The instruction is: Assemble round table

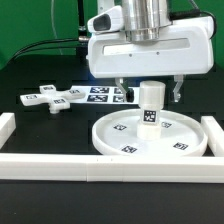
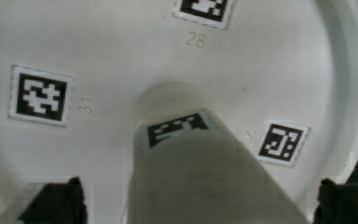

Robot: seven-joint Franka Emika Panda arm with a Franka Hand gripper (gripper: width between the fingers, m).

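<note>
The large rimmed round disc (image 1: 125, 138) lies flat on the table at the front middle of the exterior view. The short cylinder leg (image 1: 150, 108) stands upright at the disc's centre. My gripper (image 1: 148, 93) hangs straight above it, open, with one finger on each side of the leg's top and a gap on both sides. The wrist view looks down the leg (image 2: 202, 160) onto the disc (image 2: 105, 60), with dark fingertips (image 2: 55, 200) at both lower corners. The cross-shaped base (image 1: 55, 97) lies on the table at the exterior view's left.
The marker board (image 1: 100, 93) lies flat behind the disc, beside the base. Long white border bars run along the front (image 1: 100, 165), the exterior view's left (image 1: 6, 125) and right (image 1: 212, 130). Black cables lie at the back left.
</note>
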